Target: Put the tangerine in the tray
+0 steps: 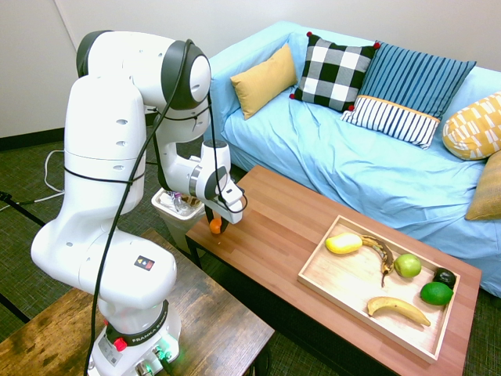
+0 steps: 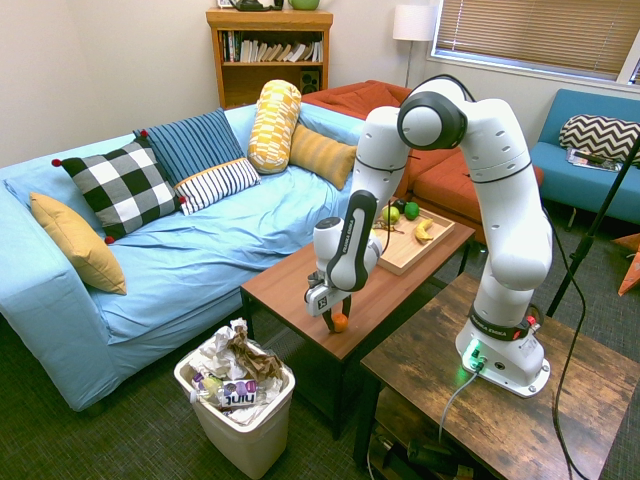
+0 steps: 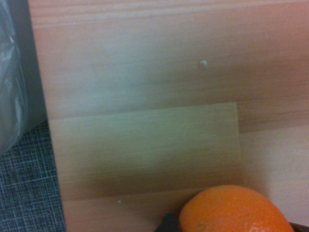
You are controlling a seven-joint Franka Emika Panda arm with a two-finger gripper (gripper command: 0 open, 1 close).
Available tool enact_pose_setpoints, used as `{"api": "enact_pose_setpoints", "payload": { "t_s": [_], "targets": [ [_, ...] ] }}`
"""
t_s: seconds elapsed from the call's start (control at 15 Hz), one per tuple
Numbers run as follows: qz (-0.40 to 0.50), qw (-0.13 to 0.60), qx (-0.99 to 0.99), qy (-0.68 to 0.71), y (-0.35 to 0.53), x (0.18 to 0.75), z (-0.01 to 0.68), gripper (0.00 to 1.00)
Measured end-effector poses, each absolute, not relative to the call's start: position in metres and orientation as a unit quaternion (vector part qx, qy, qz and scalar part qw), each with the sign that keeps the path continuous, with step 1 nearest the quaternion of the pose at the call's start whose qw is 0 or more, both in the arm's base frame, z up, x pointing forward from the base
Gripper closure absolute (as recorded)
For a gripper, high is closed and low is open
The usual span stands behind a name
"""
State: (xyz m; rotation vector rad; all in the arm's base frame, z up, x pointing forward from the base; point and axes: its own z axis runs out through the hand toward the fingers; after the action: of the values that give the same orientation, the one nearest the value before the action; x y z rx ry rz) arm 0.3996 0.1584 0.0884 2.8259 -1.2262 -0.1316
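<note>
The small orange tangerine (image 1: 215,226) sits between the dark fingers of my gripper (image 1: 216,228), which is closing on it just above the near-left corner of the low wooden table (image 1: 290,227). From the other side the tangerine (image 2: 339,322) shows under the gripper (image 2: 337,322) near the table's edge. Up close, the tangerine (image 3: 236,210) fills the lower part of the wrist view over bare tabletop. The light wooden tray (image 1: 344,278) lies far to the right on the same table, well away from the gripper.
The tray holds a yellow fruit (image 1: 344,244), two bananas (image 1: 398,309), a green apple (image 1: 407,265), a lime (image 1: 436,294) and an avocado (image 1: 445,276). A white bin of rubbish (image 2: 236,395) stands beside the table's corner. A blue sofa (image 1: 352,149) runs behind.
</note>
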Motion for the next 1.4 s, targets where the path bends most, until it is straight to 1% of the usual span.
{"api": "enact_pose_setpoints", "payload": {
  "t_s": [0.2, 0.47, 0.67, 1.0, 1.2, 1.4],
  "targets": [
    [-0.036, 0.022, 0.917, -0.396, 0.161, 0.406, 0.106, 1.0],
    [-0.007, 0.027, 0.92, -0.391, 0.145, 0.423, 0.186, 1.0],
    [0.031, 0.034, 0.91, -0.413, 0.099, 0.427, 0.246, 1.0],
    [0.065, 0.025, 0.887, -0.456, -0.019, 0.412, 0.326, 1.0],
    [0.07, 0.02, 0.877, -0.476, -0.085, 0.403, 0.332, 1.0],
    [0.075, 0.018, 0.855, -0.513, -0.151, 0.396, 0.31, 1.0]
  ]
}}
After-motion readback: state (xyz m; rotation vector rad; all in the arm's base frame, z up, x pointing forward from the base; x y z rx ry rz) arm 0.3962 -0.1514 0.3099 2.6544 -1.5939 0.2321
